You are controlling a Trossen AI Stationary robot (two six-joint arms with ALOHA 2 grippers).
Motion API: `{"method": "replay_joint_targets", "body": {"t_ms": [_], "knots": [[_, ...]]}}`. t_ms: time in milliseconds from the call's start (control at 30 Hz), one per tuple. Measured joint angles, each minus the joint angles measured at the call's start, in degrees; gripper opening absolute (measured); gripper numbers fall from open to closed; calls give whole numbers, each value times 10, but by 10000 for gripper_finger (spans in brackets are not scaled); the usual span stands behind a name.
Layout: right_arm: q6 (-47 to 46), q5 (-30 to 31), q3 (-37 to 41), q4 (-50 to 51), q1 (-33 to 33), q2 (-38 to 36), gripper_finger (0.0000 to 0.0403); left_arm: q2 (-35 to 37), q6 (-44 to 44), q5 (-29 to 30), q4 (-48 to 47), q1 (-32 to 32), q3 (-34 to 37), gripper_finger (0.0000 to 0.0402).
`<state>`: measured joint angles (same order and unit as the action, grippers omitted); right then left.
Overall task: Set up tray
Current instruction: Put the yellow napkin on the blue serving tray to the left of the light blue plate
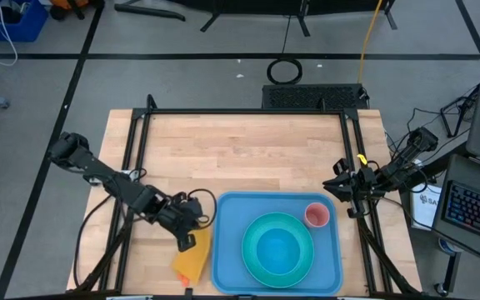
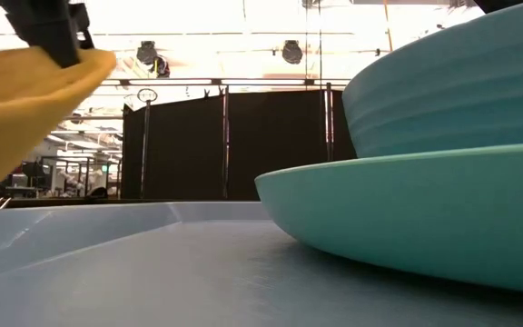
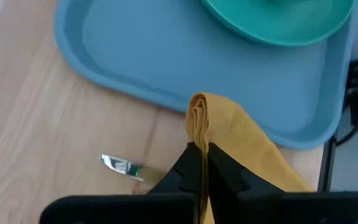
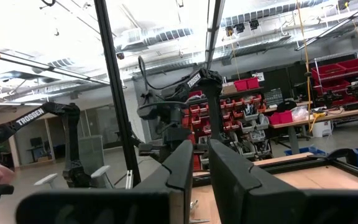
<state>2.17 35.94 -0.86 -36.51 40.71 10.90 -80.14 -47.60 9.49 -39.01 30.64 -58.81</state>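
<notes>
The light-blue tray (image 1: 277, 208) lies at the table's near edge. On it stand a turquoise plate (image 1: 257, 267) with a turquoise bowl (image 1: 277, 248) in it, and a pink cup (image 1: 317, 215). My left gripper (image 1: 186, 239) is just left of the tray's left rim, shut on a folded yellow cloth (image 1: 192, 262), which also shows in the low view (image 2: 25, 100). My right gripper (image 4: 201, 152) waits at the table's right edge, raised and pointing into the room, with a narrow gap between its fingers and nothing in it. My left gripper pinches the yellow cloth between its two fingers, across a folded edge of several layers (image 3: 197, 127). The fingers (image 3: 182, 171) come from above, slanting down toward the tray. The cloth spreads out below and behind them; whether its lower end touches the table I cannot tell.
A shiny piece of metal cutlery (image 3: 120, 166) lies on the bare wood beside the tray's rim (image 3: 104, 87), close to my left gripper. The far half of the table (image 1: 240, 146) is bare wood. Black frame rails (image 1: 136, 158) run along both sides.
</notes>
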Motion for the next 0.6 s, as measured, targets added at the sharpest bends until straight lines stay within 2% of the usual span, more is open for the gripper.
{"method": "replay_joint_targets", "body": {"t_ms": [333,600], "knots": [[0,0,0,0,0,0,43,0,50,-28,56,-57,0,7],[0,0,0,0,0,0,43,0,51,-34,63,-99,0,7]]}}
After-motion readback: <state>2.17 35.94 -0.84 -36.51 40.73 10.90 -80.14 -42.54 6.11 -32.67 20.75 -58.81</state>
